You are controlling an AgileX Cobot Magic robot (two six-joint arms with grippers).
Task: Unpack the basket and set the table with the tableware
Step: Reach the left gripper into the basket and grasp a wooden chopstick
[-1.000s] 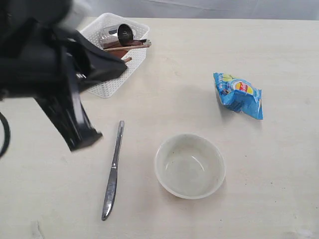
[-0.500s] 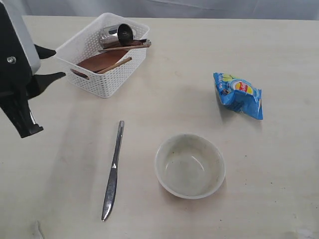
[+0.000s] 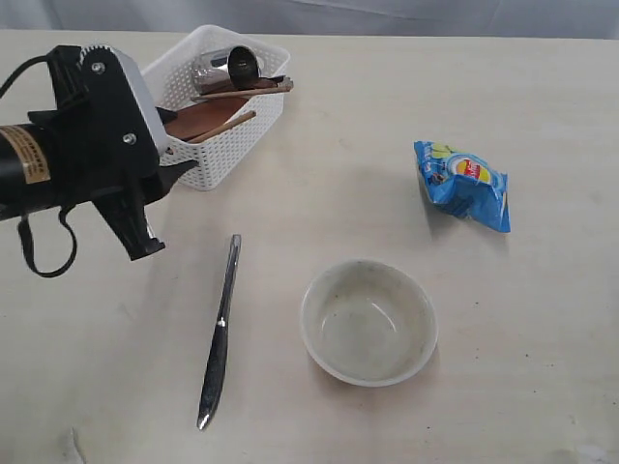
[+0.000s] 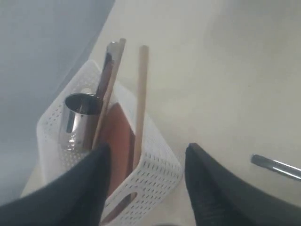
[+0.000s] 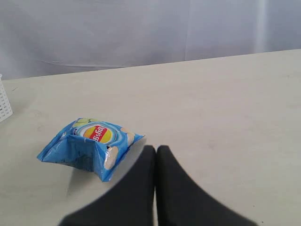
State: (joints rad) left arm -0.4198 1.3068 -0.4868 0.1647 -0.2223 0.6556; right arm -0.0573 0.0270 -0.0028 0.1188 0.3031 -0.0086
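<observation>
Left gripper [image 4: 146, 153] jaws part open, empty, at the basket [image 3: 232, 147]; its arm hides the basket's left end. Right gripper [image 5: 156, 151] pinched closed, holding nothing.

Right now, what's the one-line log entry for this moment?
left end effector: open, by basket | right end effector: shut, empty | on table: knife, bowl | in basket: cup, saucer

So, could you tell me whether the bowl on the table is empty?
Empty. The bowl stands upright on the table, and its whole inside shows bare.
</observation>
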